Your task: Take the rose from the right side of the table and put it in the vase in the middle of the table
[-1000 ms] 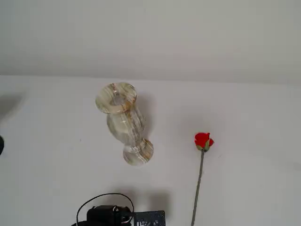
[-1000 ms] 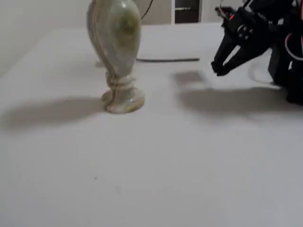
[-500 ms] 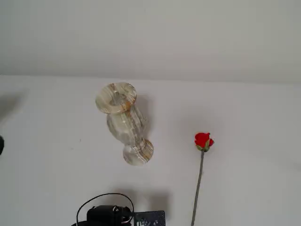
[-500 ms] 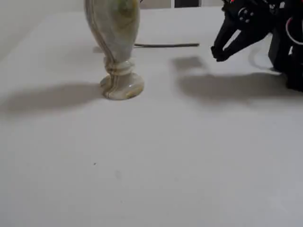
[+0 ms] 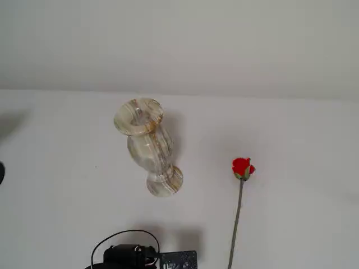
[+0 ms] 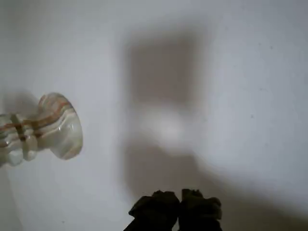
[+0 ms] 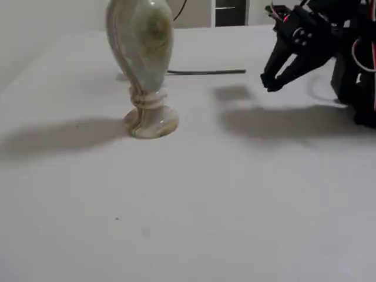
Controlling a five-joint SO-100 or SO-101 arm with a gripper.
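Black two-finger gripper hovers closed, empty, above white table. Red rose on long grey-green stem lies toward right edge, stem running to near edge, right of cream marble vase.

No readable text in any view

The vase, the rose and the table bear no lettering; the arm's dark parts show none legible

arm: matte black | tool: black, blunt tips | cables: red, white
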